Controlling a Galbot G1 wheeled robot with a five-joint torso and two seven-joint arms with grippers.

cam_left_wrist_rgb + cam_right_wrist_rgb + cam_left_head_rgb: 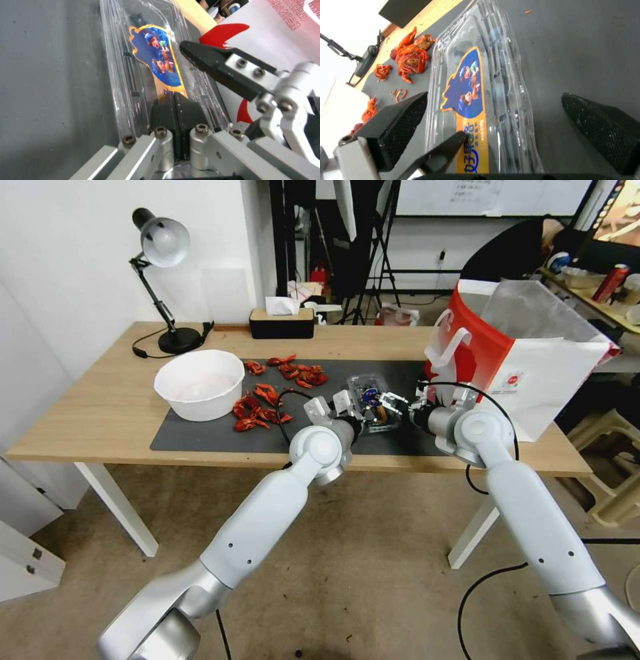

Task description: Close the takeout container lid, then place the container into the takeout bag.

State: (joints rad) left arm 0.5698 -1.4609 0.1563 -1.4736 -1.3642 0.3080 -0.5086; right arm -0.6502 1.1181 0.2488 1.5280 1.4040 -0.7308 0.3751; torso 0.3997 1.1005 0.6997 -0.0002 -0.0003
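Head view: both hands [348, 410] [398, 405] low, flanking takeout container [369, 400].

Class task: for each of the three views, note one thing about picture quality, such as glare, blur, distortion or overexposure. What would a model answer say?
Head view: wide-angle distortion bows the wooden table and stretches the arms. Left wrist view: the closed left tool is sharp on the clear takeout container, and the bag behind is washed pale. Right wrist view: the wall corner is blown out white, and glare streaks cross the lid between the open right tool's pads.

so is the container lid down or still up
Down: the lid lies flat over the takeout container, the shut left hand pressing on it.
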